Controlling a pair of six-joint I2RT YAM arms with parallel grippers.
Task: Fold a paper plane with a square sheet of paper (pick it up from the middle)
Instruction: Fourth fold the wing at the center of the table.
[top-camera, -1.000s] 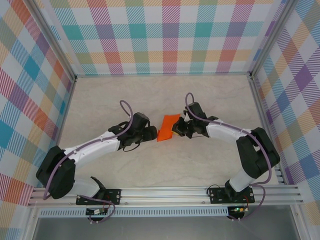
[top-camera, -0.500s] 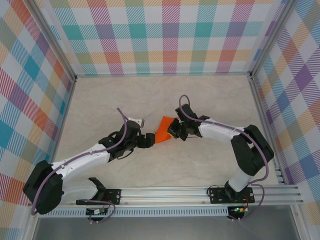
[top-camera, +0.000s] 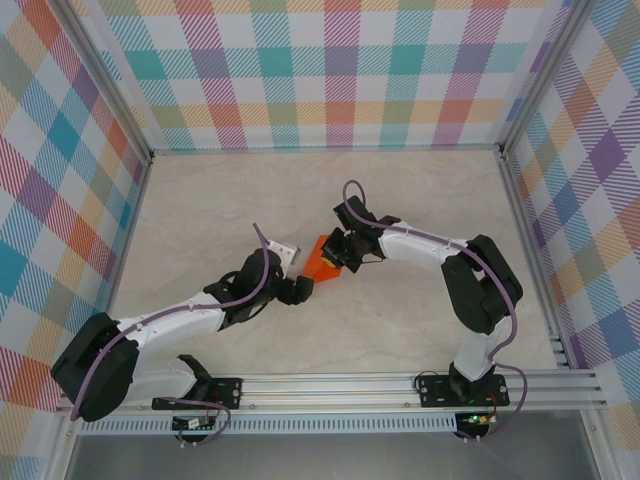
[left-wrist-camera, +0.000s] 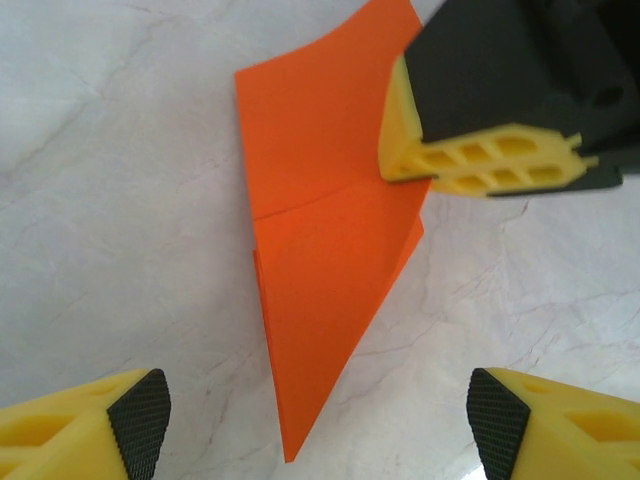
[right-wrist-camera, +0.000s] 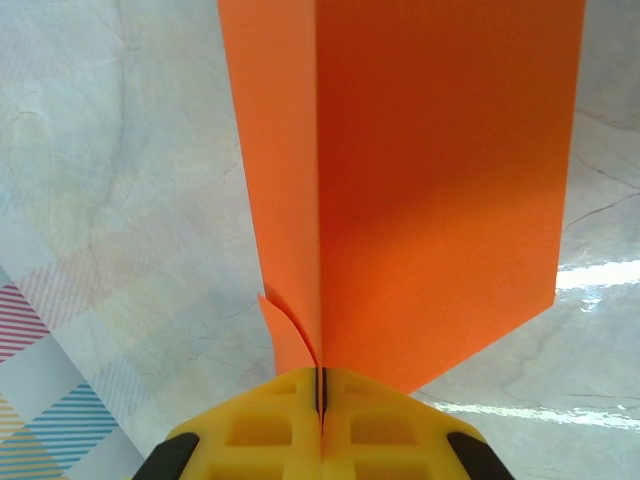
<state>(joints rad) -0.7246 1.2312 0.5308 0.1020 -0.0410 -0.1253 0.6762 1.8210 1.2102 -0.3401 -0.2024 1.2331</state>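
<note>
The square sheet of paper (top-camera: 322, 260) is bright orange and folded into a pointed, layered shape with a cross crease. My right gripper (top-camera: 345, 250) is shut on its side edge, and the paper (right-wrist-camera: 430, 180) stands up from the closed yellow jaws (right-wrist-camera: 320, 385). In the left wrist view the paper (left-wrist-camera: 320, 250) tapers to a sharp tip over the table. My left gripper (left-wrist-camera: 318, 420) is open, its fingertips (left-wrist-camera: 140, 420) set wide on either side of that tip without touching it. The right gripper's yellow fingers (left-wrist-camera: 480, 165) pinch the paper's side edge, partway along.
The pale marbled table (top-camera: 220, 200) is fenced by plaid walls (top-camera: 330, 70) at the back and both sides. An aluminium rail (top-camera: 330, 385) runs along the near edge. Both arms meet near the table's middle.
My right gripper has carried the paper left and a little farther back, turning its point toward the left gripper. The left gripper has turned but has barely moved from its place.
</note>
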